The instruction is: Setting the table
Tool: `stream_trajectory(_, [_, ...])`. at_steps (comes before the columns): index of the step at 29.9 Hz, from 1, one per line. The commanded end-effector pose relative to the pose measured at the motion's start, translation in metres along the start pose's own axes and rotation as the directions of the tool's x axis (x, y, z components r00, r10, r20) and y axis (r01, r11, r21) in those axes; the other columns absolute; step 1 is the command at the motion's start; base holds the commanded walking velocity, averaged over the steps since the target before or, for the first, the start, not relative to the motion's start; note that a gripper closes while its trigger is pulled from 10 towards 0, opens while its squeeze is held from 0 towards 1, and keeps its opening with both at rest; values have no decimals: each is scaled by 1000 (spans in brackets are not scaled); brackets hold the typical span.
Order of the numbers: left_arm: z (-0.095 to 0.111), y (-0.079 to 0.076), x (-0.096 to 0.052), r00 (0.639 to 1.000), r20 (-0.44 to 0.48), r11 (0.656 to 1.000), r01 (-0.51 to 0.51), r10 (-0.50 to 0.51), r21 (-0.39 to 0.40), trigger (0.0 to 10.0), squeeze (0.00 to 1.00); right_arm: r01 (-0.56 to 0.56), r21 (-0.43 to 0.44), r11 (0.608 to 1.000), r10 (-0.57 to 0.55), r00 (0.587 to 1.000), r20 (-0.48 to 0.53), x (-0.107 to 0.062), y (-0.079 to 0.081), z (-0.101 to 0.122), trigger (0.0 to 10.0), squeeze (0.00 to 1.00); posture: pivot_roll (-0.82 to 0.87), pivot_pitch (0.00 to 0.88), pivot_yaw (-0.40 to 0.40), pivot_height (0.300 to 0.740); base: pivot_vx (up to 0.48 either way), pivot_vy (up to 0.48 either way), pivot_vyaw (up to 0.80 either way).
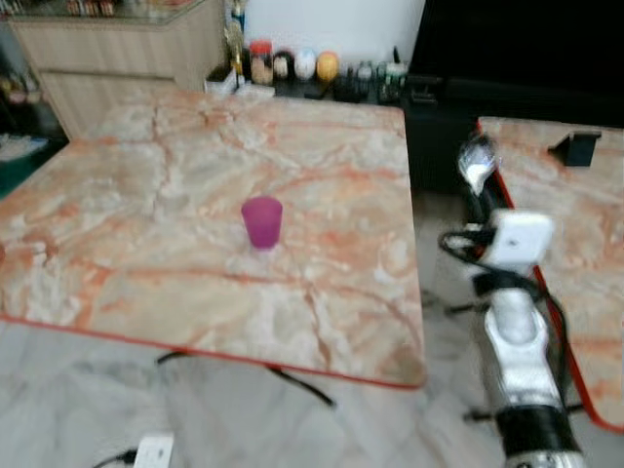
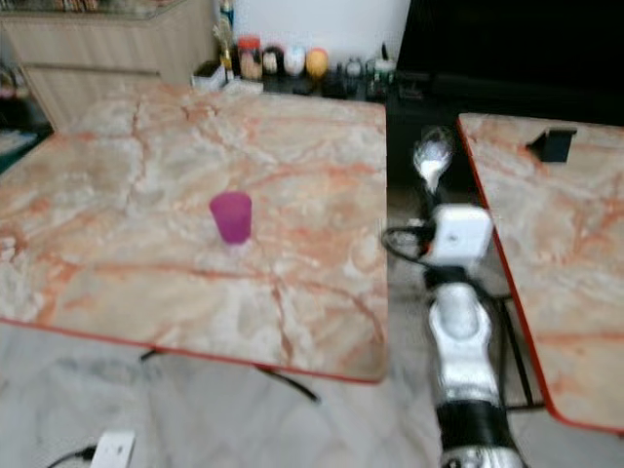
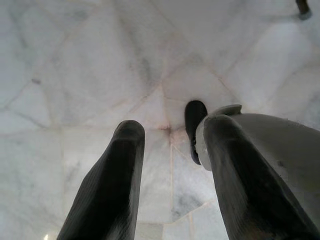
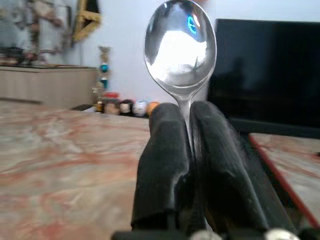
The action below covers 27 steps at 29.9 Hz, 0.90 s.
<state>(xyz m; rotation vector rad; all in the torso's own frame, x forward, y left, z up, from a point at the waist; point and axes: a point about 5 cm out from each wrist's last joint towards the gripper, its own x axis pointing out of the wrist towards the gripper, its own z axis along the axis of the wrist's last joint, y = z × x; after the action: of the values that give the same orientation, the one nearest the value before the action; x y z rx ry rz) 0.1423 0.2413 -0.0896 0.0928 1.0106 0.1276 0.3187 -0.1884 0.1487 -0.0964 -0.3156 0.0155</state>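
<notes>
Though unlabelled, spoon in right pincer.

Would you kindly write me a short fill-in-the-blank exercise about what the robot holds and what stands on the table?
1. The right gripper is shut on a ____.
2. The cup on the table is ____ in colour.
3. The spoon's bowl points ____, above the fingertips.
4. The left gripper hangs over the ____, with its fingers apart.

Missing words: spoon; purple; up; floor
</notes>
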Motion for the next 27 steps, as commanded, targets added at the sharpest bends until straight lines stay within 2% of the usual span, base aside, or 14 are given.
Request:
stream_trajectory(1, [4,-5,1,1000,10,1000,15,-15,9,10000,0,33,-16,999,-33,999,12,2,-12,4,10000,0,-73,0,-16,740,0,-300,0])
stream_trajectory(20, [4,-3,1,1000,13,1000,-4,5,-27,10000,0,53,-4,999,-54,999,-4,2,-15,4,10000,0,-42,0,-25,740,0,-300,0])
stream_trajectory(27, [4,-4,1,1000,14,999,-1,2,-32,10000,0,50,-5,999,-50,999,-4,5,-14,5,10000,0,-46,0,-24,740,0,-297,-719])
